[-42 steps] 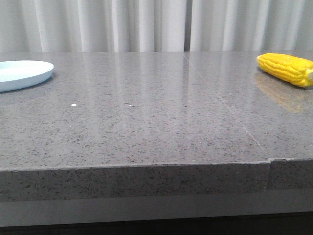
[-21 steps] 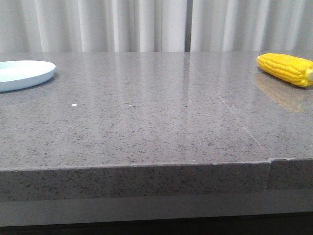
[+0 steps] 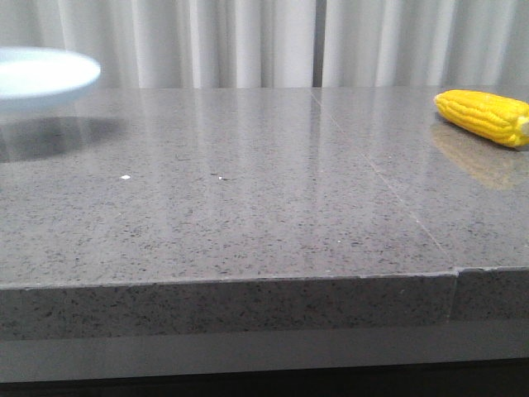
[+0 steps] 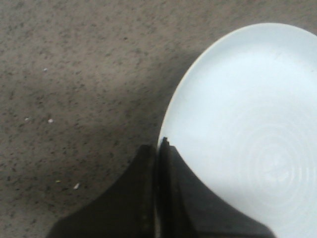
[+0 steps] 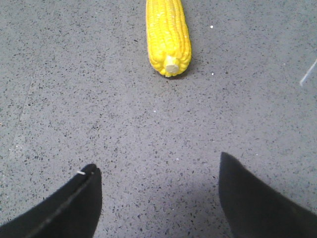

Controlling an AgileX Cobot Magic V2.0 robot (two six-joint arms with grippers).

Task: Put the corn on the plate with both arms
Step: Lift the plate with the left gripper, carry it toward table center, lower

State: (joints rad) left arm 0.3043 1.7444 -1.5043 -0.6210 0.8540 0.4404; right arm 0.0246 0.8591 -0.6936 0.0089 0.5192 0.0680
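Speckled grey table (image 3: 248, 207), white curtains (image 3: 248, 41) — left end effector (image 4: 157, 148) clamped on plate (image 4: 247, 124), right end effector (image 5: 158, 183) apart.

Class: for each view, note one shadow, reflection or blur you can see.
Front view: the raised plate looks soft-edged and casts a shadow on the table; the corn mirrors on the glossy top. Left wrist view: shadow beside the plate. Right wrist view: dim patch between the right gripper fingers.

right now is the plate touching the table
Apart. The front view shows the plate raised off the table, its shadow below; the left gripper pinches its rim.
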